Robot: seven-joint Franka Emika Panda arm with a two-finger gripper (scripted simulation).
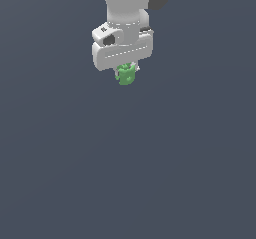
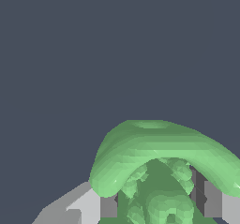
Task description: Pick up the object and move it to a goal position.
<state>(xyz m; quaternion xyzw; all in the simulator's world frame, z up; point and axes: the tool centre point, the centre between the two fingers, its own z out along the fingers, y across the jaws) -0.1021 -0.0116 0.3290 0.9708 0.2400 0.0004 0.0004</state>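
The object (image 1: 125,75) is a small bright green knobbly thing, seen just under the white gripper (image 1: 126,72) near the top middle of the exterior view. In the wrist view the object (image 2: 159,167) fills the space between the two grey fingers (image 2: 105,204), which press on it from both sides. The gripper is shut on the object. The fingertips are partly hidden by the object in the exterior view. I cannot tell whether the object rests on the floor or hangs above it.
A flat plain dark grey-blue surface (image 1: 125,173) spreads all around. The white arm (image 1: 127,3) rises out of the top of the exterior view. No other objects show.
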